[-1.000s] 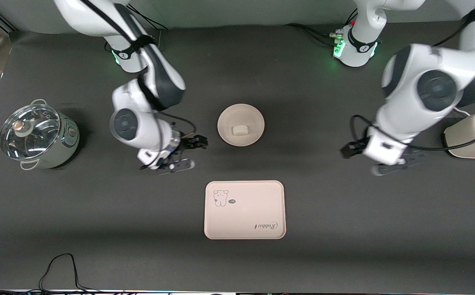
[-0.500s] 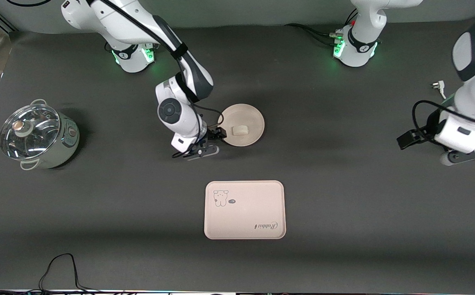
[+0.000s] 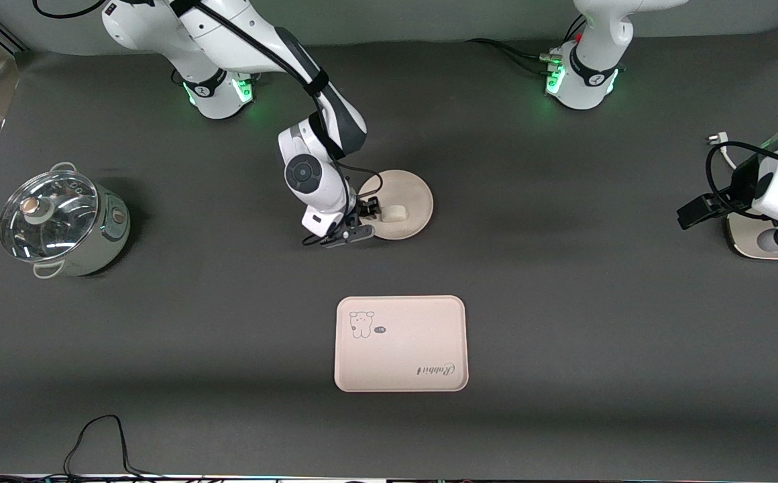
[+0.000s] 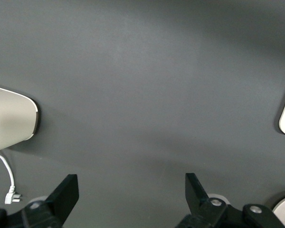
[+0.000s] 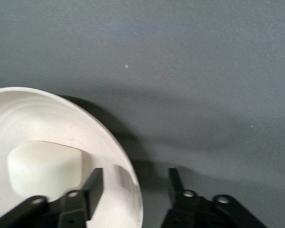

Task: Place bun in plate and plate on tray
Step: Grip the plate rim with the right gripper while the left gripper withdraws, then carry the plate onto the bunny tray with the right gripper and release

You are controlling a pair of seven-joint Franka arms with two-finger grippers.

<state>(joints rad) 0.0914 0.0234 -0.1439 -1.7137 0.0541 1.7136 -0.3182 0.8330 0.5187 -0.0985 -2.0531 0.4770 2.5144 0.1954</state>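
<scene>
Two right gripper (image 5: 132, 183) fingers straddle the plate (image 3: 410, 193) rim, spread, not yet pinching; we judge it readies lifting the plate, bun (image 3: 394, 213) inside, toward the tray (image 3: 400, 343); left gripper (image 4: 132, 194) waits, spread, over bare table.

You have bare surface (image 3: 389, 268) between plate (image 3: 410, 193) and tray (image 3: 400, 343); only the right gripper (image 3: 366, 219) crowds the plate's rim.

Dark grey matte table (image 3: 563, 322), and on it: a round cream-beige plate (image 3: 408, 194) mid-table, a cream rectangular tray (image 3: 400, 343) nearer the camera, a lidded steel pot (image 3: 60, 222) at the right arm's end, a cream toaster (image 3: 741, 241) at the left arm's end.
</scene>
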